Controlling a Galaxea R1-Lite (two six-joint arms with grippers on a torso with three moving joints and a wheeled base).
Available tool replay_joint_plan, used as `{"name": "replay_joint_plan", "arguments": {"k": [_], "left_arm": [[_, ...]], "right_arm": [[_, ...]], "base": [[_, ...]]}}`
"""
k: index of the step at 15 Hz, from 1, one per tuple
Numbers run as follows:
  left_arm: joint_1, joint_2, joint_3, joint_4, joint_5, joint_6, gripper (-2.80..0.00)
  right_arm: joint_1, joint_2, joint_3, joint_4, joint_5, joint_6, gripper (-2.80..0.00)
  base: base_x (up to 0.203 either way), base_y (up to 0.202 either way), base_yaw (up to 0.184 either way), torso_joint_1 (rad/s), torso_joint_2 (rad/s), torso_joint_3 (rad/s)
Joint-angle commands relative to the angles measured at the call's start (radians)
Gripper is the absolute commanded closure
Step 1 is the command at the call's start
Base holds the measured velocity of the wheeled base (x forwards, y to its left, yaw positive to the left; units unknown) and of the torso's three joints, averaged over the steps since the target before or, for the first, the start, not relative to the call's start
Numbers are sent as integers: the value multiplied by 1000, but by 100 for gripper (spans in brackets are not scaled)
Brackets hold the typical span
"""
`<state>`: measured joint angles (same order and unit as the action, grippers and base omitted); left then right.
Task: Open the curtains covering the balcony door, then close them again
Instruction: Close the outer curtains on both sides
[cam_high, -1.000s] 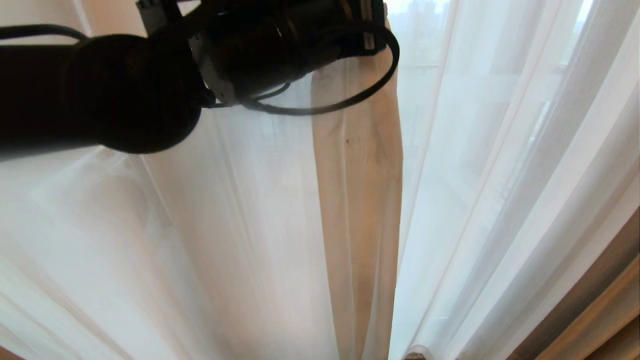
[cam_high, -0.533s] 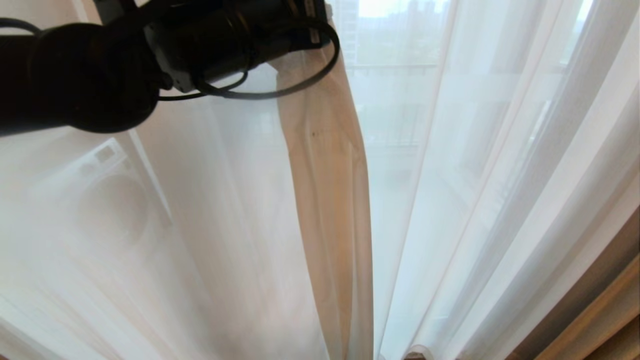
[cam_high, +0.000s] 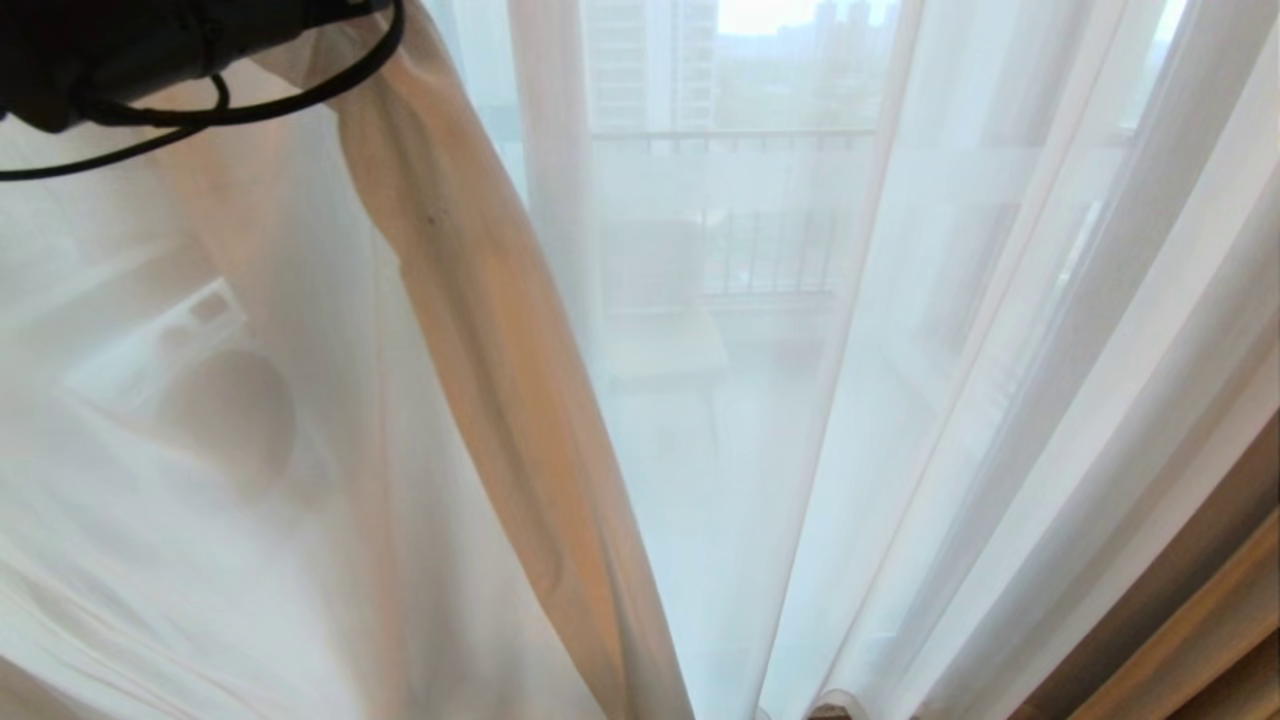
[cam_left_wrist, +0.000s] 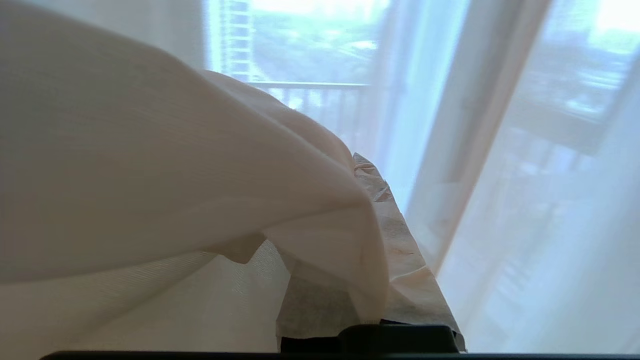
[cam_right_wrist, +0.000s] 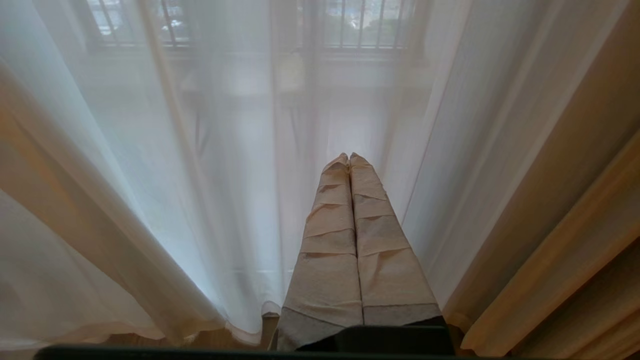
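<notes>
curtains: sheer white layer (cam_high: 980, 330) hangs across most of the head view; its left panel is bunched into a tan-looking edge fold (cam_high: 500, 400) running diagonally from upper left down to the floor line.
thick drape: beige-grey layer (cam_high: 1190, 620) sits far right, apart from the sheer.
balcony door: only glass and an outside railing (cam_high: 740, 140) show in the gap and through the sheer; black frames not made out.
risk: fold slips out of the pinch, since thin fabric pulled sideways loads the grip; panel would fall back over the gap.
risk 2: cable loop (cam_high: 250, 100) lies against the fold and could snag it.
left gripper (cam_left_wrist: 372, 300): upper left of head view, clamped on the sheer's edge, fabric draped over the fingers.
right gripper (cam_right_wrist: 350, 157): parked low, padded fingers pressed together, holding nothing.
</notes>
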<state>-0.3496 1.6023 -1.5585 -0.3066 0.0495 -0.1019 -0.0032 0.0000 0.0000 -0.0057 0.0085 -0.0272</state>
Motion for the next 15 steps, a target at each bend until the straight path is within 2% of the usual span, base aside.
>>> {"name": "replay_joint_plan", "arguments": {"k": [1, 5, 10, 11, 15], "left_arm": [[87, -78, 81, -4, 11, 3, 0], [228, -126, 181, -6, 17, 3, 0], [251, -184, 277, -6, 19, 2, 0], [251, -195, 293, -6, 20, 3, -280], [252, -240, 340, -6, 24, 2, -280]], "right_arm": [[0, 0, 0, 0, 1, 0, 0], [0, 0, 0, 0, 1, 0, 0], [0, 0, 0, 0, 1, 0, 0], [0, 1, 0, 0, 1, 0, 0], [0, 0, 0, 0, 1, 0, 0]], "base": [[0, 0, 0, 0, 0, 0], [0, 0, 0, 0, 0, 0], [0, 0, 0, 0, 0, 0], [0, 0, 0, 0, 0, 0], [0, 0, 0, 0, 0, 0]]}}
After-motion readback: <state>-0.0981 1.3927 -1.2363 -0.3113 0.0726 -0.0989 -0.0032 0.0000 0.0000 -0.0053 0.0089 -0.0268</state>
